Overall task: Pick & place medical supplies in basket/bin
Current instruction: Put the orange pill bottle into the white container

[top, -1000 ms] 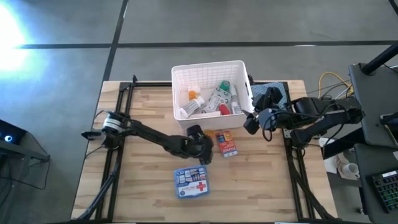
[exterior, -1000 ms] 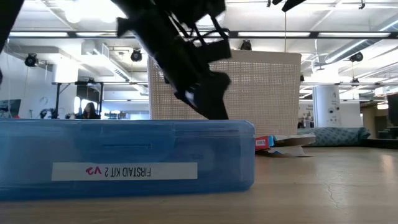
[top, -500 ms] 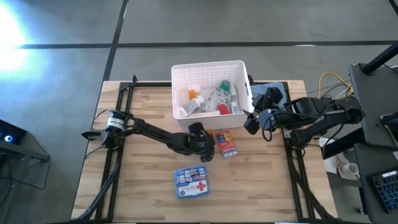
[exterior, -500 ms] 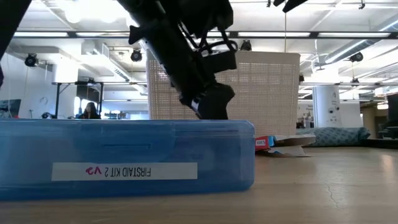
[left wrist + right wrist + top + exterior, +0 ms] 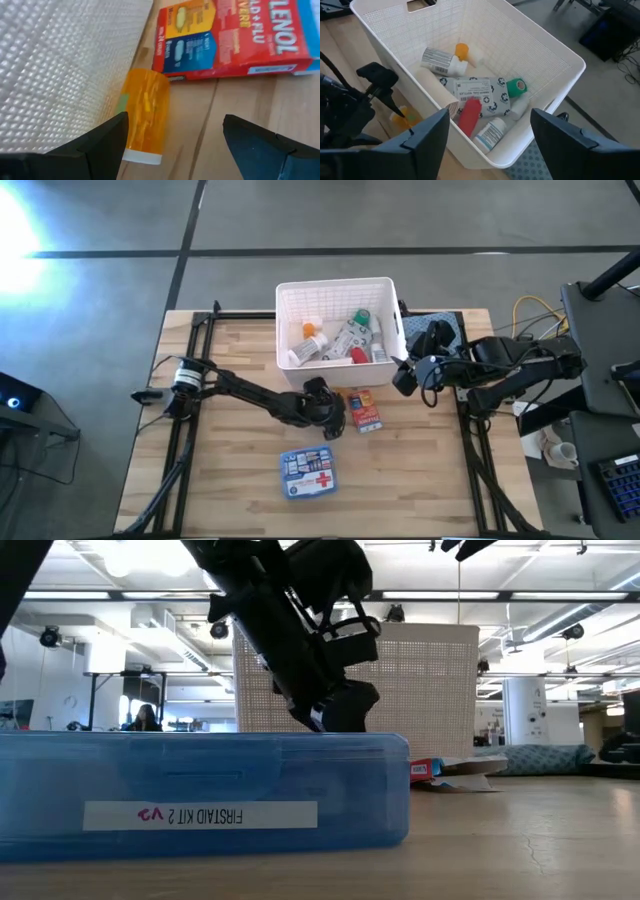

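Wooden tabletop (image 5: 230, 450) had loads of free space at 7 to 9 o'clock, everything else bunched near the middle. White slotted basket (image 5: 340, 293) sat at 12 o'clock, already holding bottles, a packet and a red tube. Left gripper (image 5: 172, 145) was low by the basket's near wall, fingers spread wide around an orange vial (image 5: 143, 116) lying against that wall, not touching it. Red Tylenol box (image 5: 364, 409) lay just beside the vial. Blue first-aid kit (image 5: 308, 472) was at 6 o'clock. Right gripper (image 5: 402, 376) hung open at the basket's 4 o'clock corner, holding nothing.
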Robot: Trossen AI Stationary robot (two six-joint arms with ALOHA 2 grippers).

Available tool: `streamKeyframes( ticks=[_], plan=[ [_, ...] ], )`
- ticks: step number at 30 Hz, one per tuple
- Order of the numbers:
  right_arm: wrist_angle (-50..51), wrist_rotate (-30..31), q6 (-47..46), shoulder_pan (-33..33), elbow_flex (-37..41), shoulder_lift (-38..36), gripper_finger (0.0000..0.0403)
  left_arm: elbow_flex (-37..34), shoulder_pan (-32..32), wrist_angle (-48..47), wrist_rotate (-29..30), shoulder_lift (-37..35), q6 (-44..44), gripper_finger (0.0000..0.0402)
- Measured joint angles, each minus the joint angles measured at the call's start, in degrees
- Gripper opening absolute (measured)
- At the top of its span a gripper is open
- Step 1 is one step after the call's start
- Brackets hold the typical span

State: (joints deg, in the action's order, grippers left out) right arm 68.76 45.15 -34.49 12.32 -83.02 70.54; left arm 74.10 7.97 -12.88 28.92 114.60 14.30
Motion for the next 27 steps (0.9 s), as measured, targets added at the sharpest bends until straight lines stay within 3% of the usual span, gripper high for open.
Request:
streamKeyframes(
  ticks=[9, 16, 22, 27],
  plan=[
    [0.27, -0.06, -1.43, 0.00, 0.02, 0.00, 0.0266, 2.56, 1.85, -1.05, -9.00, -0.11, 7.57, 0.0299],
    [1.00, -0.08, -2.01, 0.02, 0.02, 0.00, 0.0264, 6.55, 3.58, -6.89, -3.62, -0.21, 7.40, 0.0299],
    [1.00, -0.07, -2.02, 0.07, 0.02, 0.00, 0.0260, 6.97, 3.61, -6.59, 3.51, -0.27, 1.23, 0.0299],
    [1.02, -0.07, -2.02, 0.04, 0.11, 0.00, 0.0263, 4.99, 2.60, -6.32, 3.96, 0.33, -0.82, 0.0299]
  ],
)
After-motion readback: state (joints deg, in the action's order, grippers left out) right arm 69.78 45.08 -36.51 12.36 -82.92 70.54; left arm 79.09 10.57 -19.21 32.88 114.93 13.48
